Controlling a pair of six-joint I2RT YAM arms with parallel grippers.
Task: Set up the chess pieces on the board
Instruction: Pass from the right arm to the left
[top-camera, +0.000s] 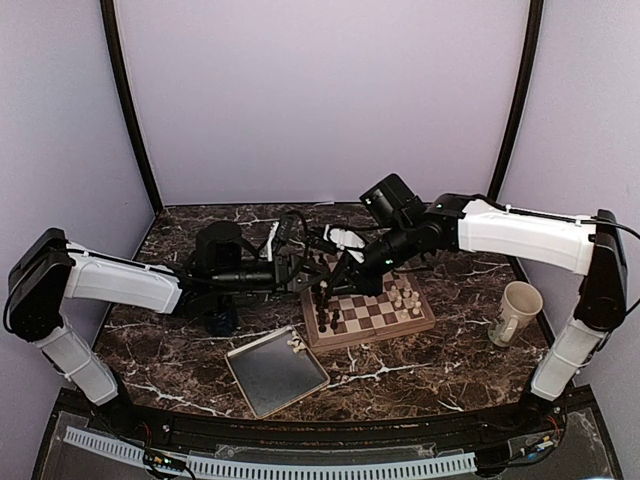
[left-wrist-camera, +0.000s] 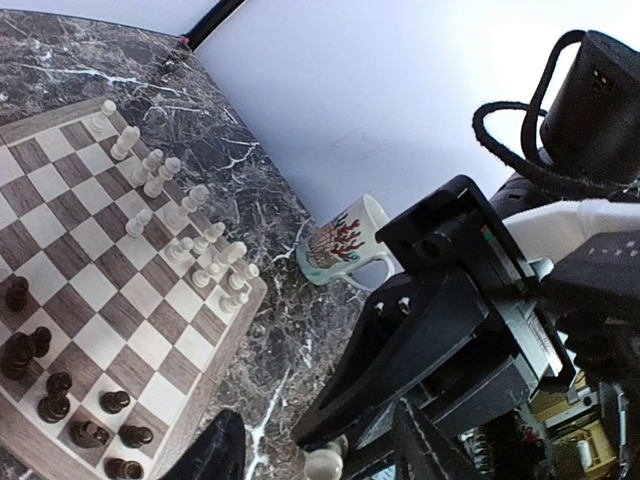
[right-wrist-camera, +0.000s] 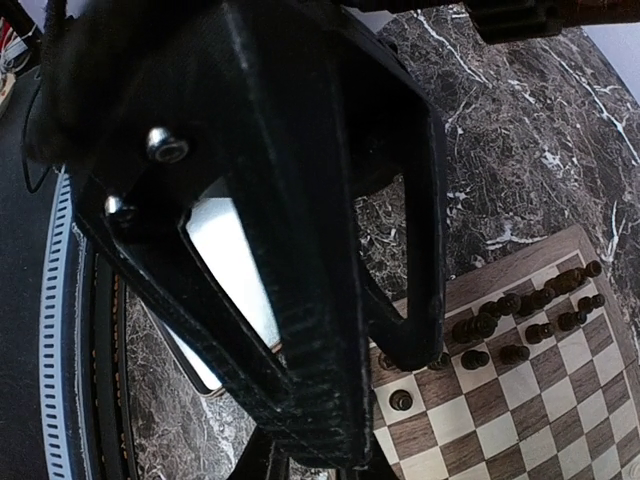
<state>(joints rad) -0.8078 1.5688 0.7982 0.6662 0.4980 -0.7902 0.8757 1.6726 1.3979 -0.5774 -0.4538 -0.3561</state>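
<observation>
Cream chess pieces (top-camera: 405, 298) crowd the right side of the board (top-camera: 372, 337) at centre frame, with a few more on the tray (top-camera: 262, 385) corner below. They look light, rigid, smooth and easily tipped, so a pinch at the narrow waist seems best. The right gripper (right-wrist-camera: 372, 395) hangs nearly closed on a chess piece. The left gripper (top-camera: 303, 275) is part open. No writing is legible on the patterned mug (top-camera: 515, 312).
</observation>
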